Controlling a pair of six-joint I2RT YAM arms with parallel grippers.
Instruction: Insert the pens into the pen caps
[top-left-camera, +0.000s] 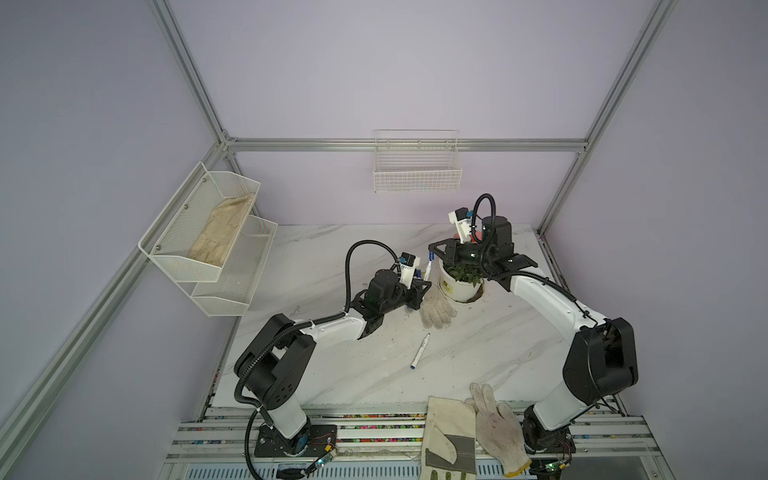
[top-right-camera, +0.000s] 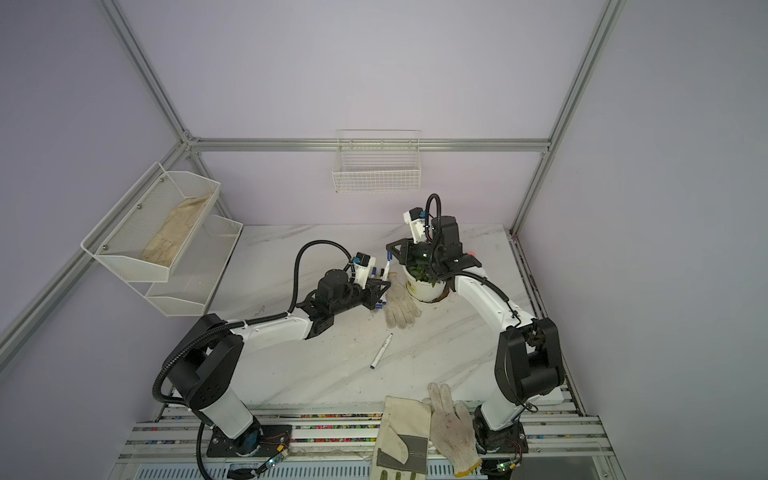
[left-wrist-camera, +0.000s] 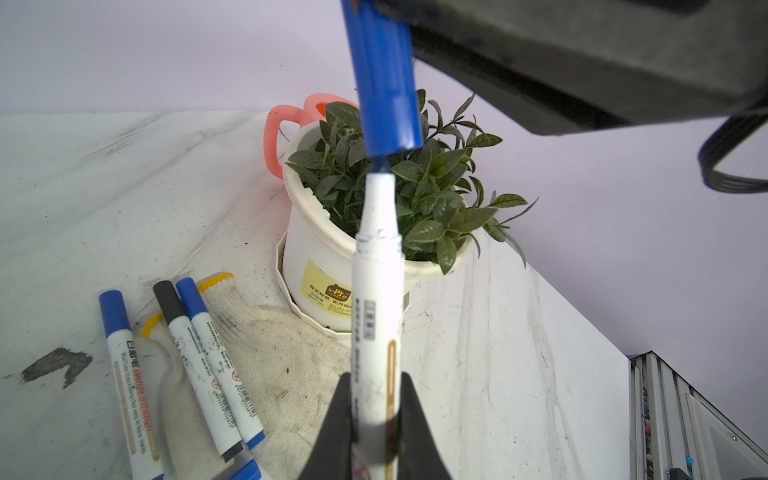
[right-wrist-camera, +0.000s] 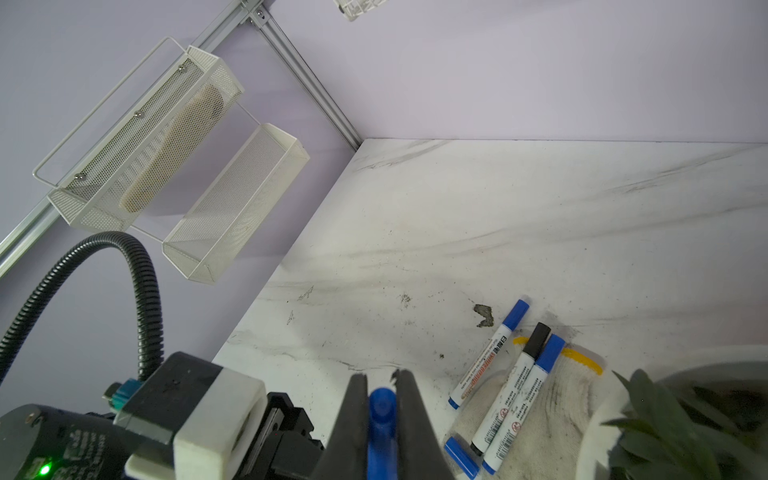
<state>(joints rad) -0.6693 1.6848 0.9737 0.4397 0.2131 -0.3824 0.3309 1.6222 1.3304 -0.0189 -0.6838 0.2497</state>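
Right now the step in hand looks like mating one pen with its cap. Seen from the left wrist, the left gripper (left-wrist-camera: 376, 378) has its jaws clamped on the printed barrel of an uncapped white marker pen (left-wrist-camera: 377, 299). Its blue nib points at the open mouth of a blue cap (left-wrist-camera: 384, 83). From the right wrist, the right gripper (right-wrist-camera: 380, 376) has its jaws pinched on that blue cap (right-wrist-camera: 381, 415). Nib and mouth look just about touching, held in the air near the potted plant (left-wrist-camera: 324, 286), but the cap leans a little off the pen's line.

To do this well, I would first square the cap to the barrel so both share one axis. Then I would push along that axis only, slowly, until the cap's rim meets the pen's shoulder. Pushing while tilted would likely jam the nib against the cap's inner wall. It could also lever the pen round in the jaws, since the hold sits low on the barrel, far from the nib. Both grips need to be firm, because a slip of either would spoil the alignment.

Three finished markers lie side by side on or just beside the knitted glove (left-wrist-camera: 291, 357): a blue-capped pen (left-wrist-camera: 126, 374), a black-capped pen (left-wrist-camera: 195, 365) and a second blue-capped pen (left-wrist-camera: 222, 361). In a top view a lone pen (top-left-camera: 419, 352) lies on the marble table (top-left-camera: 498, 340), well apart from both grippers. Whether it wears a cap is too small to tell.
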